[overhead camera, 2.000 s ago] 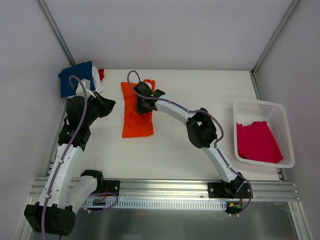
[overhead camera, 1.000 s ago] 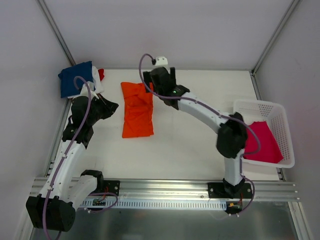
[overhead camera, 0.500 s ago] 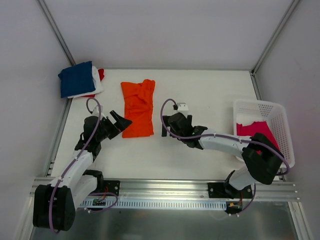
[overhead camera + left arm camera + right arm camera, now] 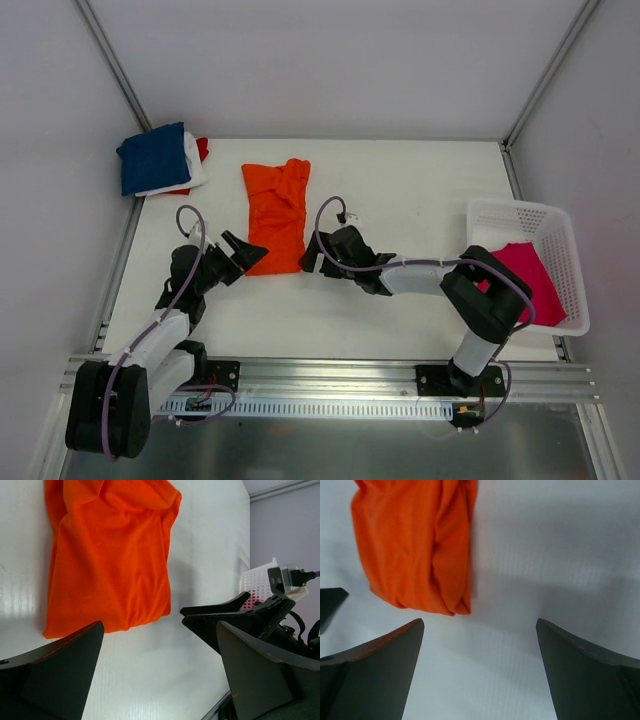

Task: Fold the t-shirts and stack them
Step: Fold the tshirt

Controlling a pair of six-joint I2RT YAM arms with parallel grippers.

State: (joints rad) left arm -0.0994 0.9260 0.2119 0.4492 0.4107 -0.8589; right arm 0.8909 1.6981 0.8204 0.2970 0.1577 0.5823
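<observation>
Evidently left gripper [image 4: 243, 250] and right gripper [image 4: 311, 256] gaped empty flanking orange t-shirt [image 4: 276, 212], 6 o'clock hem; you needed level corner pinches.

Table [image 4: 400, 190]: folded t-shirt [image 4: 276, 215] lies left of centre, long axis running far to near. At the far left corner, stack of t-shirts [image 4: 158, 160], well apart from it. At the right edge, basket [image 4: 520, 212], with another t-shirt [image 4: 525, 285] inside. Left gripper [image 4: 246, 251] just beside the folded t-shirt's near left corner, right gripper [image 4: 311, 259] just beside its near right corner; the near end lies between them
</observation>
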